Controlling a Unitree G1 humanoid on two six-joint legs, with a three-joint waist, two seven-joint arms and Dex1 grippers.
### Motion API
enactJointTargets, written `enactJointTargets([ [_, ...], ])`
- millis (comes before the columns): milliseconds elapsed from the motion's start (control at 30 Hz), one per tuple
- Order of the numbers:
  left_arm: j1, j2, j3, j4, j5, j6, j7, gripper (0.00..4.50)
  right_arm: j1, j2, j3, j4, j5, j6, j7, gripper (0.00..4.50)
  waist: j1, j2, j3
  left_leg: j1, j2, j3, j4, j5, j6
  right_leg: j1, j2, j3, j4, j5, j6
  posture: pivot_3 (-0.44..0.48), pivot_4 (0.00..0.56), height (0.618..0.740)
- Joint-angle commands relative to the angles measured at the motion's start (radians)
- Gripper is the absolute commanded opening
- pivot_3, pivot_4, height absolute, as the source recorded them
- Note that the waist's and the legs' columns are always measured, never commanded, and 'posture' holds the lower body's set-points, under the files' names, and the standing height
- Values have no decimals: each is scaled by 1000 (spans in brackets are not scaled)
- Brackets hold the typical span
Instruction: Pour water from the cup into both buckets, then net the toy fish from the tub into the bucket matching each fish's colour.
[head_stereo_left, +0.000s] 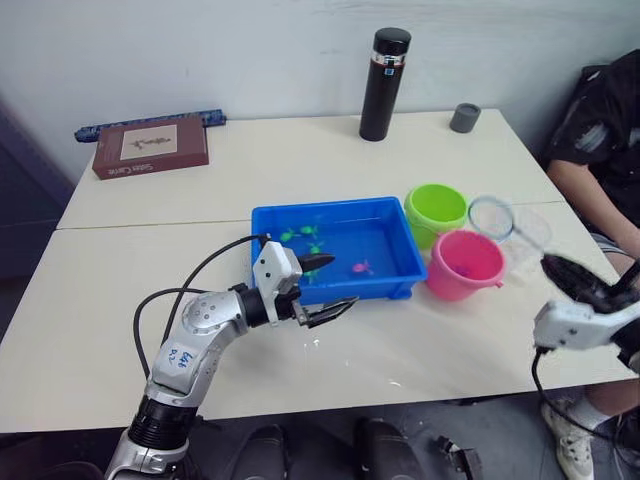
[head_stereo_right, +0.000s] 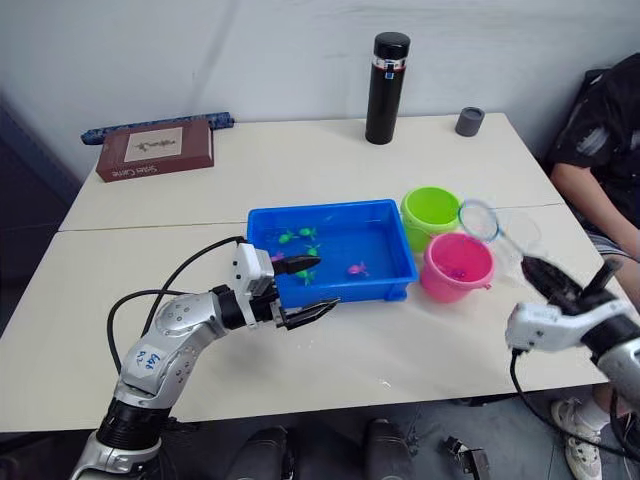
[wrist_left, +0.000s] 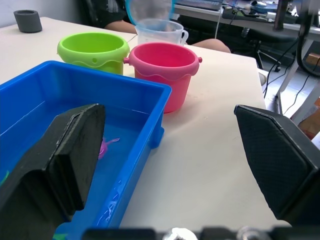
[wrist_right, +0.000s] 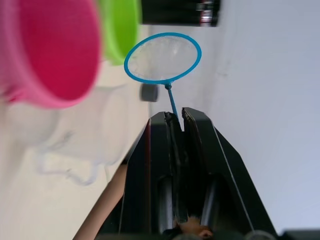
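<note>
From the head views, the left end effector (head_stereo_left: 320, 287) hangs released, fingers spread, at the near rim of the tub (head_stereo_left: 268, 225), which sits mid-worktop (head_stereo_left: 150, 250) holding shallow water and toy fish (head_stereo_left: 361, 267); these look tiny, light and slick when wet, so a net rather than a pinch suits them. The right end effector (head_stereo_right: 545, 275) is clenched on the thin handle of a small net (head_stereo_right: 478, 217), whose blue hoop hovers over the cup (head_stereo_right: 520, 232), just right of the pink bucket (head_stereo_right: 457, 266) and the green bucket (head_stereo_right: 434, 212); the fish lie well left of the hoop. In the left wrist view, the wide-apart fingers (wrist_left: 65, 150) frame the tub's corner, with a pink fish (wrist_left: 106, 146) under water just beyond one pad, and the buckets and clear cup farther off. In the right wrist view, both fingers (wrist_right: 197, 135) pinch the net's slender stem; the stem looks flimsy and the mesh soft, so the hold belongs low on the handle, as here.
</note>
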Motion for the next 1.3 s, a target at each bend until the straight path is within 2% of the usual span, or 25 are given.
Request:
enactJointTargets([
  [33, 19, -3, 16, -20, 8, -20, 35, 4445, -116, 32, 42, -137, 136, 136, 65, 0, 2, 0, 0, 0, 0, 0, 0, 0, 0, 0, 0, 0, 0, 0, 0, 0, 150, 740],
  [133, 41, -16, 37, -22, 19, -16, 90, 4445, -201, 89, 135, -228, 251, 311, 138, 0, 3, 0, 0, 0, 0, -1, 0, 0, 0, 0, 0, 0, 0, 0, 0, 0, 150, 740],
  [200, 61, -24, 54, -26, 32, -18, 136, 4445, -240, 149, 205, -294, 396, 513, 200, 0, 4, 0, 0, -1, 0, -2, 0, 0, 0, 0, 0, 0, 0, 0, 0, 0, 150, 740],
  [300, 92, -34, 65, -46, 45, -24, 180, 4445, -289, 192, 261, -337, 514, 696, 248, 0, 8, 0, 0, -2, 0, -4, 1, 0, 0, 0, -1, -1, 0, 0, 0, 0, 150, 740],
  [467, 166, -41, 80, -105, 60, -22, 244, 4445, -399, 200, 331, -281, 567, 806, 280, 0, 5, 0, 0, -2, 0, -6, 1, 0, 1, 0, -4, -1, 0, 0, 0, 0, 150, 740],
  [633, 219, -36, 88, -155, 66, -19, 271, 4445, -440, 151, 400, -173, 524, 702, 342, 0, 4, 0, 0, -1, 0, -5, 0, 0, 1, -1, -3, -2, 0, -1, -1, 0, 150, 740],
  [900, 268, -43, 90, -204, 71, -15, 303, 4445, -502, 48, 530, 152, 383, 239, 457, 0, 4, 0, 0, -2, -1, 0, 0, 0, 1, -1, -3, -2, 0, 0, -1, 0, 150, 740],
  [1100, 272, -47, 89, -211, 70, -13, 316, 4445, -605, 55, 588, 360, 332, 38, 480, 0, 1, 0, 0, -2, 0, 0, 0, 0, 1, -2, -2, -2, 0, 0, -1, 0, 150, 740],
  [1300, 270, -45, 89, -212, 70, -12, 316, 4445, -649, 72, 612, 439, 317, -46, 491, 0, 3, 0, 0, -2, 0, 0, 0, 0, 1, -2, -2, -2, 0, 0, 0, 0, 150, 740],
])
